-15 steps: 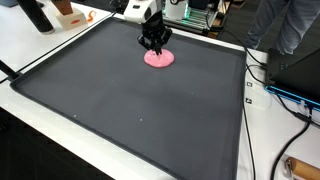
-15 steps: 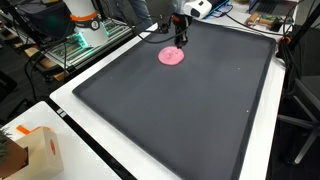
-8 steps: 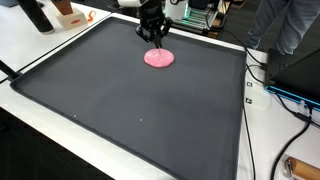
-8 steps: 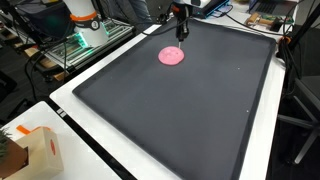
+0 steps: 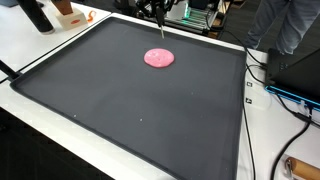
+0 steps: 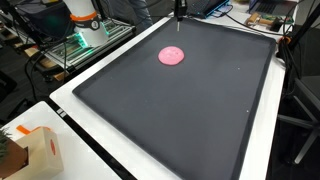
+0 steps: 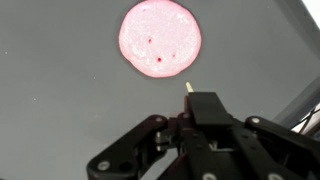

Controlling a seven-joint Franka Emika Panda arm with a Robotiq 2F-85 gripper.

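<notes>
Claw (image 7: pixel 203 102) hangs above pink disc (image 7: pixel 160 38), clear of it; jaws nearly together, closed on a thin pale pin. Disc lies flat, unheld, on black mat (image 5: pixel 120 100) over worktop (image 5: pixel 30 45), near the mat's edge.

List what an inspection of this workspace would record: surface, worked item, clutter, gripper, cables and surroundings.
Surface: dark mat on a white table; a few pale specks, no spills.
Job's things: pink disc lies flat on the mat near its far edge; the wrist view shows small dark spots on it.
Clutter: cardboard box on the table corner, off the mat.
Gripper: the gripper hangs above the disc, not touching it; a thin pale pin shows at its tip; jaws nearly shut on it.
Cables: black cables run beside the mat, none across it.
Surroundings: equipment rack with green lights beside the table.
</notes>
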